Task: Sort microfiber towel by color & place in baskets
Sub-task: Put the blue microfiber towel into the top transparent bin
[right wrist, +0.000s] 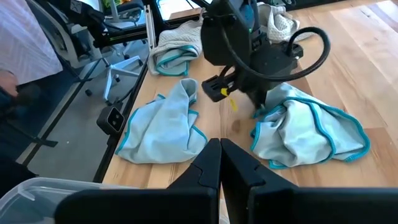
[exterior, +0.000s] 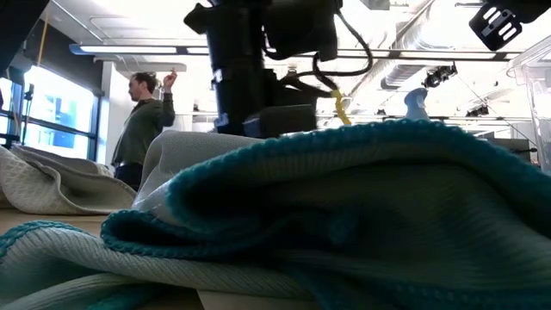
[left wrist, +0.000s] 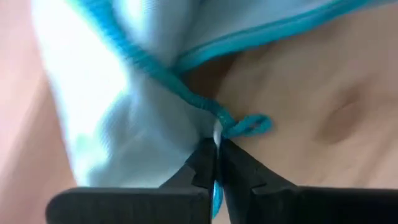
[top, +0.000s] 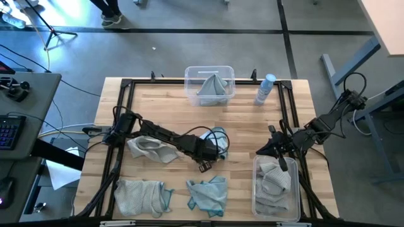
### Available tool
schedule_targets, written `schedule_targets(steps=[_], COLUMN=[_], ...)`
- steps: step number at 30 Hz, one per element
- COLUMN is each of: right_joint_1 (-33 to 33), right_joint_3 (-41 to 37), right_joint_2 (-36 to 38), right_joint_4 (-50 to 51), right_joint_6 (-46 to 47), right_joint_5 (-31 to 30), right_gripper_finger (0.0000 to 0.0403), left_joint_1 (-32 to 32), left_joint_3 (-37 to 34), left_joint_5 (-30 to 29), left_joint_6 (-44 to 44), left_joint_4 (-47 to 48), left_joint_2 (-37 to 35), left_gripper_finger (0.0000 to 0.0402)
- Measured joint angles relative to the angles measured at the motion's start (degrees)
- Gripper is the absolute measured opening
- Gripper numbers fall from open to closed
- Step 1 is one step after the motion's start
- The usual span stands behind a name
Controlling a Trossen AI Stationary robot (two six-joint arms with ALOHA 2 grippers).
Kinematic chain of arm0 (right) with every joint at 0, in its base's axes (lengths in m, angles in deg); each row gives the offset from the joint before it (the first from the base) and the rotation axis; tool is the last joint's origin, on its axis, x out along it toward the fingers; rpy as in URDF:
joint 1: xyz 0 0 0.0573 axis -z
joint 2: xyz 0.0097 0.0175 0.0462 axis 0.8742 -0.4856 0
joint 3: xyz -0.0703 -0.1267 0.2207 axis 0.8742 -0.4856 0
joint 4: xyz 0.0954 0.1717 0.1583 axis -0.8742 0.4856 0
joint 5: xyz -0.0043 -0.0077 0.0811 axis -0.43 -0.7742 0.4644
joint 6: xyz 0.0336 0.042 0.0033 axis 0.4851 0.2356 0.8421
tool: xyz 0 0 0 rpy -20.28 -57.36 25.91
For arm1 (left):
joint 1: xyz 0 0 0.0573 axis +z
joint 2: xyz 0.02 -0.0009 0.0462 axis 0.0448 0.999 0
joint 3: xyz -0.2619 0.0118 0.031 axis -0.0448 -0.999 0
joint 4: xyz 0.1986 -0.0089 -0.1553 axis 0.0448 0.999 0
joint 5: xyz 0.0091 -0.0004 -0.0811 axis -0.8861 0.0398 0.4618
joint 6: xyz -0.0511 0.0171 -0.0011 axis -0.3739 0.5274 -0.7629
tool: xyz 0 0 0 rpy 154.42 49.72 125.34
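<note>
The left claw [top: 216,146] is down at the middle of the wooden desk [top: 164,101], clenched on the looped teal edging of a pale teal towel [right wrist: 311,130]; the wrist view shows its two dark fingers [left wrist: 198,171] pressed together with the corner of that cloth pinched between them. The bunched towel lies on the desk right under the claw. The right claw [top: 282,165] hangs over the clear basket [top: 255,189] at the near right corner of the desk, fingers closed flat against each other, nothing in them. That basket holds grey towels [top: 275,181]. A second clear basket [top: 189,74] sits at the far middle edge with a pale teal towel [top: 212,89] heaped in it, and a white-blue spray bottle [top: 265,89] stands just beside it to the right. Loose on the desk: a grey towel [top: 150,149] under the left arm, another towel with teal edging [top: 142,197] at the near left, and a teal one [top: 208,194] near the front middle. A person [exterior: 146,127] stands in the room beyond
</note>
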Motion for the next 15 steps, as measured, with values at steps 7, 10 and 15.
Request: schedule_targets(steps=[7, 10, 15], right_joint_1=[0.00, 0.00, 0.00], right_joint_3=[0.00, 0.00, 0.00], right_joint_2=[0.01, 0.02, 0.00], right_joint_4=[-0.01, -0.05, -0.07], right_joint_6=[-0.12, -0.12, -0.12], right_joint_5=[-0.01, -0.02, -0.04], right_gripper_finger=[0.0000, 0.0000, 0.0000], left_joint_1=[-0.54, -1.44, -3.14], left_joint_3=[4.73, 5.99, 7.17], left_joint_5=[-5.68, -10.75, -24.76], left_joint_6=[-0.02, -0.76, -2.72], left_joint_4=[6.29, 7.66, 7.78], left_joint_2=[-7.96, -12.09, -21.40], left_gripper_finger=[0.0002, 0.0001, 0.0001])
